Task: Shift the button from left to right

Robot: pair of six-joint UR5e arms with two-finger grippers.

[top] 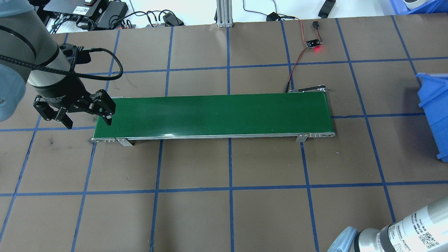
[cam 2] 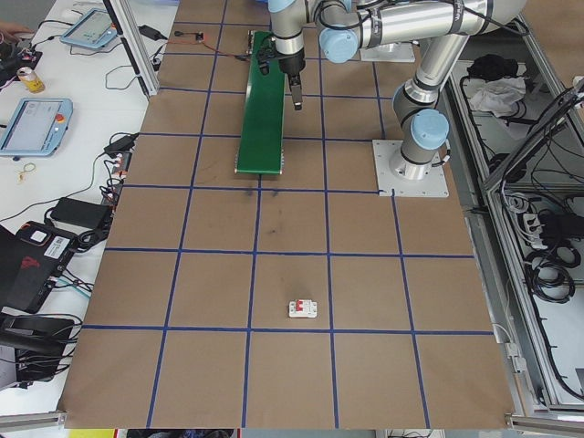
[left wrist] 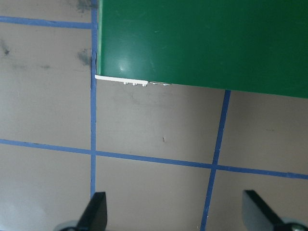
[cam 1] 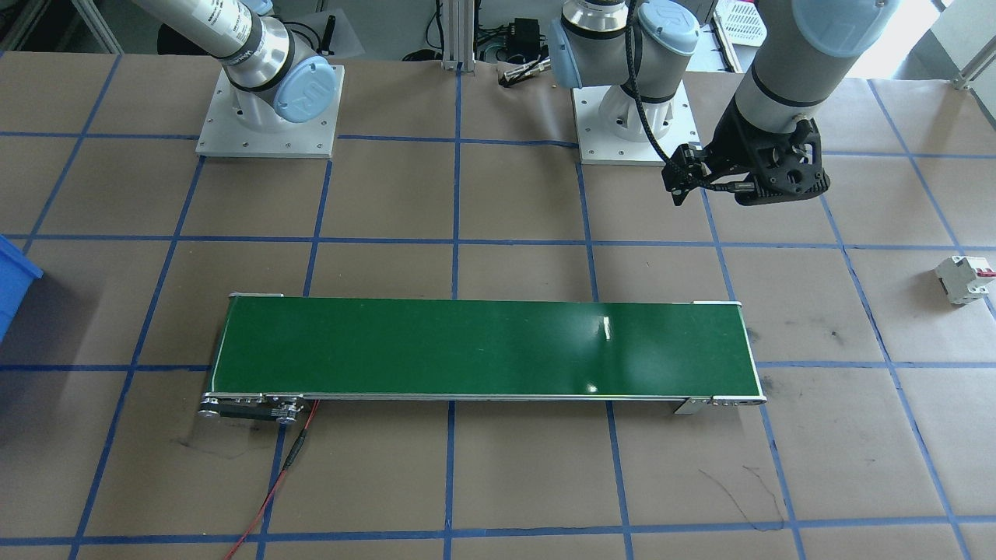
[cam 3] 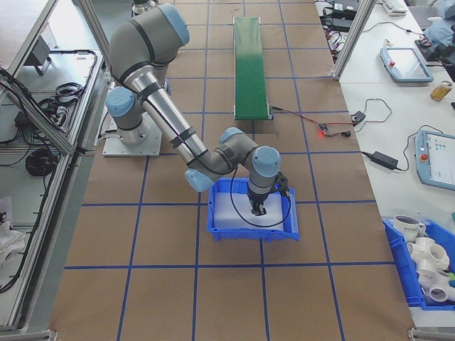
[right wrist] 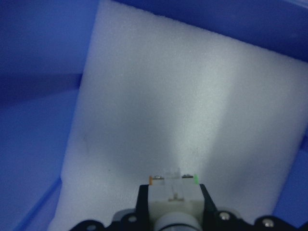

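Observation:
The button [right wrist: 173, 196] shows in the right wrist view as a whitish block with a small green spot at one corner, held between two black fingers. My right gripper [right wrist: 173, 202] is shut on it, just above a white foam pad [right wrist: 168, 106] inside the blue bin [cam 3: 220, 229]. In the right side view that gripper [cam 3: 257, 208] reaches down into the bin. My left gripper [top: 88, 122] stands open with nothing between its fingers. It hangs over the brown table at the left end of the green conveyor belt [top: 217, 112].
A white circuit breaker with a red switch [cam 1: 965, 280] lies alone on the table on my left side. The bin [top: 434, 105] sits off the belt's right end. A small board with a red light [top: 314, 43] and its wires lie behind the belt.

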